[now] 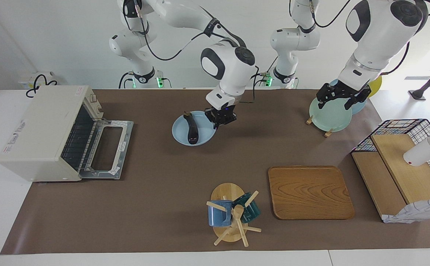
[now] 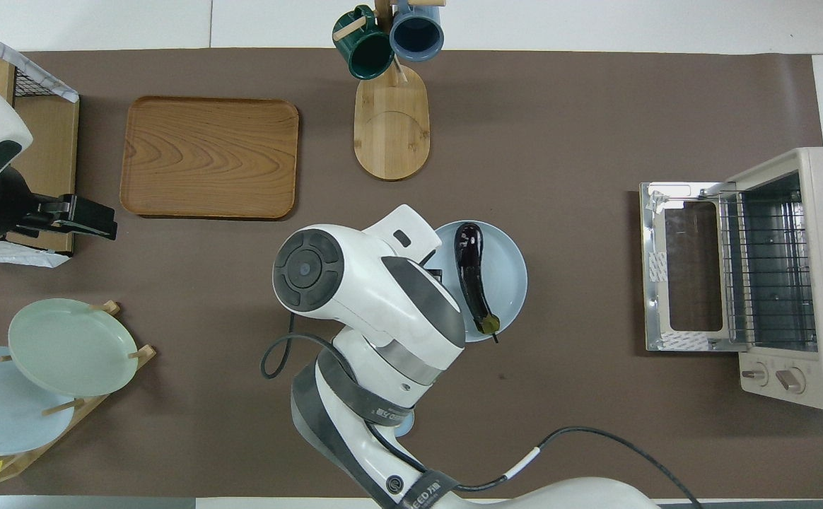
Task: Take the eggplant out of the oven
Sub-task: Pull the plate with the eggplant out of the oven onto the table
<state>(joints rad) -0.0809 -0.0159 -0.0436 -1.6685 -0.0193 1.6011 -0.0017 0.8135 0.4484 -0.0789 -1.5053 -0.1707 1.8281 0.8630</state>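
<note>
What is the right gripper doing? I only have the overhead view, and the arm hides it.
Observer: The right gripper is shut on the rim of the plate, on the side toward the left arm's end. The eggplant lies on that plate, outside the oven.
Operator: And the left gripper? From above I only see a dark shape.
Observer: The left gripper is open and holds nothing. It hangs in the air by the green plate in the rack, and that arm waits.
</note>
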